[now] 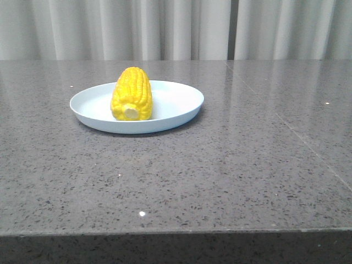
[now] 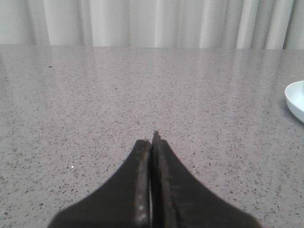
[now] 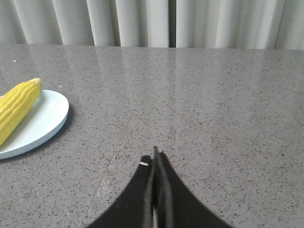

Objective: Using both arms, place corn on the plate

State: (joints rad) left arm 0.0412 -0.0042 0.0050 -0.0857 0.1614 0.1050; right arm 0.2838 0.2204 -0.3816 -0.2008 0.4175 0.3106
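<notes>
While the grey table [image 1: 231,176] held the plate [image 1: 181,107], the corn [image 1: 132,93] lay on it, left of its centre. It looked light, stiff, bumpy; best gripped mid-cob. Left gripper [image 2: 153,142] and right gripper [image 3: 155,159] were closed, empty.

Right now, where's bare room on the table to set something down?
Bare counter runs from the plate rightward and toward the near edge. Only the plate is taken, by the corn. Both grippers are shut over bare stone.

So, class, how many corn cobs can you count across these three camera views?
1. The single corn lies on the plate, left of the table's middle in the front view, cream stub end toward the camera. The right wrist view shows the same cob; no others appear.
</notes>
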